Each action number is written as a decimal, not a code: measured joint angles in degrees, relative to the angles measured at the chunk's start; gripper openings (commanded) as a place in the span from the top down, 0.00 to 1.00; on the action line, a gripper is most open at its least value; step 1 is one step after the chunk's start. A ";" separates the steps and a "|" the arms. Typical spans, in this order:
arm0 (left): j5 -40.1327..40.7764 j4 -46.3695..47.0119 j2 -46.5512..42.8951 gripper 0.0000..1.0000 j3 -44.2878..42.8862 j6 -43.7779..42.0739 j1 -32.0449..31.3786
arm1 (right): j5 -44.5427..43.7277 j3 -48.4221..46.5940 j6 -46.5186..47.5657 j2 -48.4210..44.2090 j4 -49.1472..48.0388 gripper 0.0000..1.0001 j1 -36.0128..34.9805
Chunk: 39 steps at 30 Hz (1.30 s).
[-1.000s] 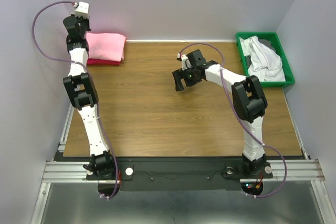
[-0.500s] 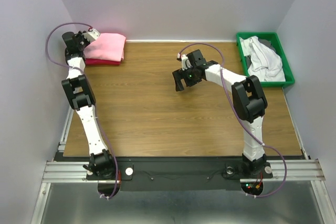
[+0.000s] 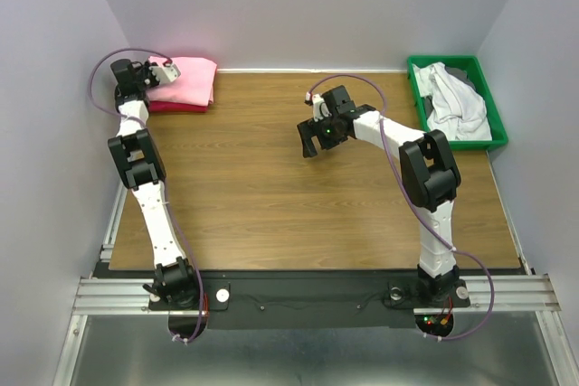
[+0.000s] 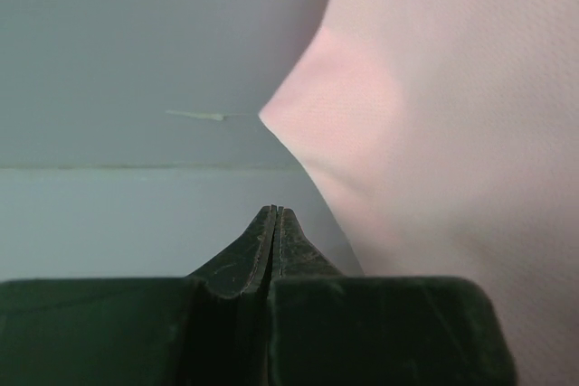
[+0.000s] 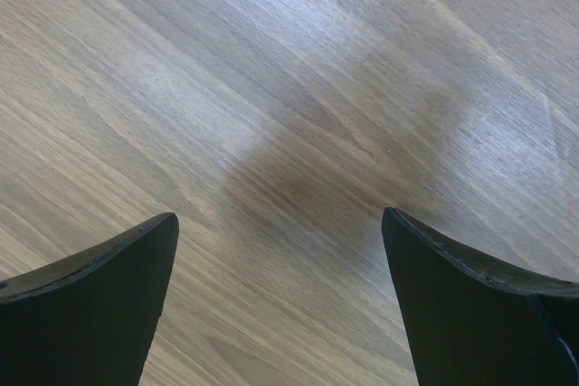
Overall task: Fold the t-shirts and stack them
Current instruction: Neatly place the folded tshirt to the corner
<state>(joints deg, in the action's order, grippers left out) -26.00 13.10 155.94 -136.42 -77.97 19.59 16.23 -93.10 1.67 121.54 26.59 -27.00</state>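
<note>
Top camera: fixed, high behind your arm bases [image 3: 176,285], tilted down; takes in whole table [image 3: 262,196]. Left wrist camera: looks out along left gripper [image 4: 274,211], fingers pressed together; very near light pink t-shirt [image 4: 452,133] filling right half, grey wall [image 4: 136,42] beyond. Right wrist camera: faces down, close over table, right gripper [image 5: 279,214] fingers spread at lower corners. Your overlaps: top and left wrist share t-shirt, far-left corner; top and right wrist share mid-table wood.
</note>
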 measured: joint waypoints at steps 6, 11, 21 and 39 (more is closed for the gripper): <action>1.31 -2.38 1.53 1.00 0.33 -5.88 0.13 | -0.42 0.28 0.02 0.00 0.02 0.00 0.00; 2.75 -3.19 2.40 1.00 0.68 -8.81 0.28 | -0.79 0.31 0.02 0.00 0.02 0.00 0.00; 6.62 -1.70 2.08 0.94 2.47 -6.86 0.52 | -1.27 0.31 0.26 0.00 0.02 0.00 0.00; 10.62 1.49 -21.99 0.50 10.82 4.07 0.22 | -4.44 3.23 1.95 -6.12 0.39 0.00 0.00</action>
<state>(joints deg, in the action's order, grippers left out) -15.38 14.59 133.95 -125.60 -73.91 19.81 11.79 -89.86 3.62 115.42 26.98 -27.00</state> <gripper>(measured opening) 0.314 0.999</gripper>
